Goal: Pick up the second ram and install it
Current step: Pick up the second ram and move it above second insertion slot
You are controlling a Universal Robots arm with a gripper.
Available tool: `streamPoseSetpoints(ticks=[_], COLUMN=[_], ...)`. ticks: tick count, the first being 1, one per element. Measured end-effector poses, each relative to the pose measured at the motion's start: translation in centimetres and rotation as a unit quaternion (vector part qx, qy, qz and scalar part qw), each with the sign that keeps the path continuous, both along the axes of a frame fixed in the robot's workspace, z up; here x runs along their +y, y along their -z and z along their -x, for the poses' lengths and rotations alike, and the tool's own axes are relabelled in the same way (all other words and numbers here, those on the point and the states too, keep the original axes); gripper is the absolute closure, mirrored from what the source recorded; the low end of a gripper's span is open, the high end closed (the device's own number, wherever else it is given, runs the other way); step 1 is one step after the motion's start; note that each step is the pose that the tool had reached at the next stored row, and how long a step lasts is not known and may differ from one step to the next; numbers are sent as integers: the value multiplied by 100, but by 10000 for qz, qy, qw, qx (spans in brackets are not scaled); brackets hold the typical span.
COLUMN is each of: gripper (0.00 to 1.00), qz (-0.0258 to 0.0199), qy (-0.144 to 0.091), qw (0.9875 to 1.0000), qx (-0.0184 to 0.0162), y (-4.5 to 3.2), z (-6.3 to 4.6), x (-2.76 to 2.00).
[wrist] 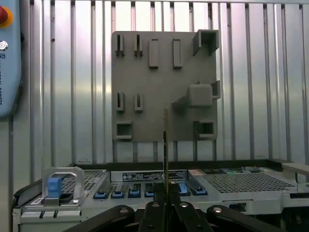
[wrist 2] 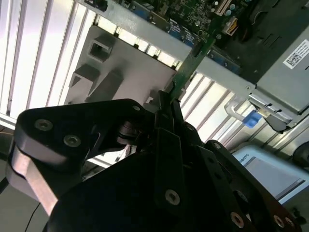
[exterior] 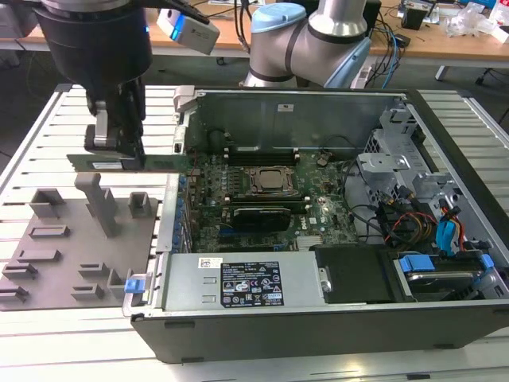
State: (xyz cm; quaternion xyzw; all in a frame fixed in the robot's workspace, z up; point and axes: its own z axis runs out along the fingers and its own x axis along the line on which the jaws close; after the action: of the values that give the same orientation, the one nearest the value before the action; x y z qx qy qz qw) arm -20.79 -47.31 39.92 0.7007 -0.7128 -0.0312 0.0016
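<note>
- We see the gripper [exterior: 118,148] closed tight on the second ram [exterior: 155,162], with no gap between its fingers and the stick.
- The ram hangs level above the grey holder plate [exterior: 60,256].
- 1 end reaches the open computer case [exterior: 318,328] wall on the exterior view's left.

Second ram [exterior: 165,161] mid-section hidden behind jaws.
</note>
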Motion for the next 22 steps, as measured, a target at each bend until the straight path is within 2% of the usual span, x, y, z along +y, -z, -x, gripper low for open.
streamPoseSetpoints(ticks=[2,6,11,15,20,22], gripper=[86,86,86,86,86,86], qz=[0,0,0,0,0,0], qy=[0,0,0,-1,0,0], qw=[10000,10000,10000,10000,10000,10000], qx=[2,8,10,15,20,24], y=[0,0,1,2,2,2], z=[-69,-292,-432,-632,-783,-900], x=[0,0,0,0,2,3])
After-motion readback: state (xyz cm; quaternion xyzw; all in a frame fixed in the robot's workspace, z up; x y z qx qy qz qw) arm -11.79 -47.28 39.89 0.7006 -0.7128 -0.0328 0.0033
